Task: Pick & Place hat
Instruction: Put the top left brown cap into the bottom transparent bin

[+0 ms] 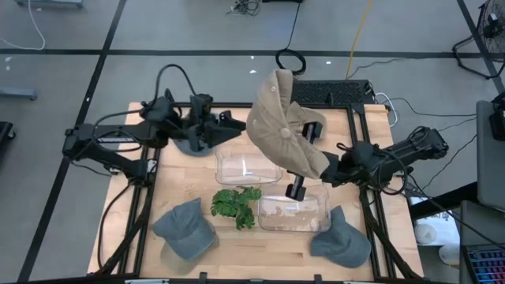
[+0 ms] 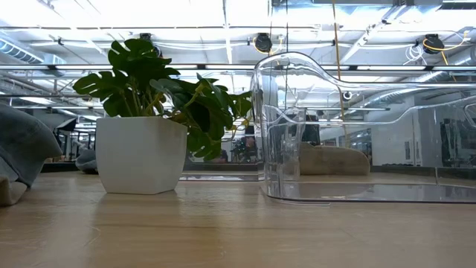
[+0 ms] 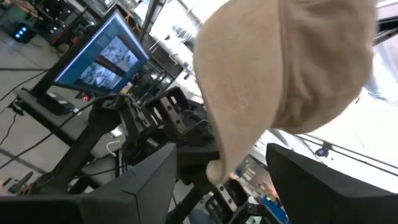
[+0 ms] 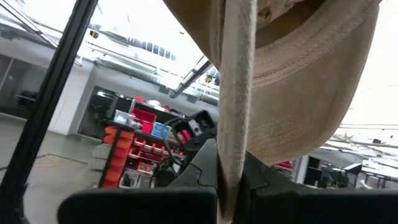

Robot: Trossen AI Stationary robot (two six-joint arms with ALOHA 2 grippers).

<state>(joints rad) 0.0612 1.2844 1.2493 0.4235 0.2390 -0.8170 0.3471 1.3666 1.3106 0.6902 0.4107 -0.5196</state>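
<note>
Where the right gripper point(image 1: 330, 169) pinches the tan hat point(image 1: 280, 122) by its brim edge, holds it aloft above the clear plastic bins point(image 1: 293, 211), crown tipped toward the table's far edge. Reaches in from the table's right side, forearm raised and angled inward. Reaches in toward the middle, the left gripper point(image 1: 207, 126), fingers point(image 3: 311, 186) spread, close to the tan hat. Sits left of the nearer bin, a potted plant point(image 1: 237, 205).

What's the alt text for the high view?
Seen from above, the right pincer holds a tan hat raised over two clear bins on a wooden table. The left pincer reaches in toward the tan hat; two grey hats and a potted plant sit nearer.
</note>
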